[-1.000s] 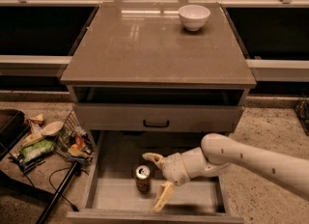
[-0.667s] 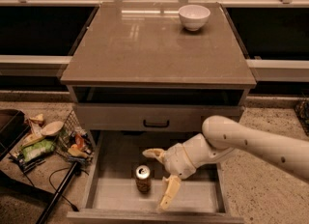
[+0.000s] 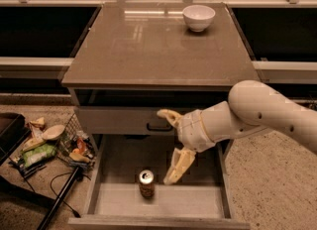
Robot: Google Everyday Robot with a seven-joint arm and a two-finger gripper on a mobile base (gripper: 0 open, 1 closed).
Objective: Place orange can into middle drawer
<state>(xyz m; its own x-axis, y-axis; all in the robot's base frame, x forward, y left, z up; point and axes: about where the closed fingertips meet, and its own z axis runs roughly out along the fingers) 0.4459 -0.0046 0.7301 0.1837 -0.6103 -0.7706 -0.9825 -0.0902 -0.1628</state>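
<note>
The gripper (image 3: pixel 172 142) hangs spread wide and empty over the open middle drawer (image 3: pixel 188 202). Its lower finger ends higher than the orange can (image 3: pixel 146 183), which stands upright on the drawer's floor. A sideways swing would pass above the can, and the wrist sits close to the drawer front (image 3: pixel 114 120) above.
</note>
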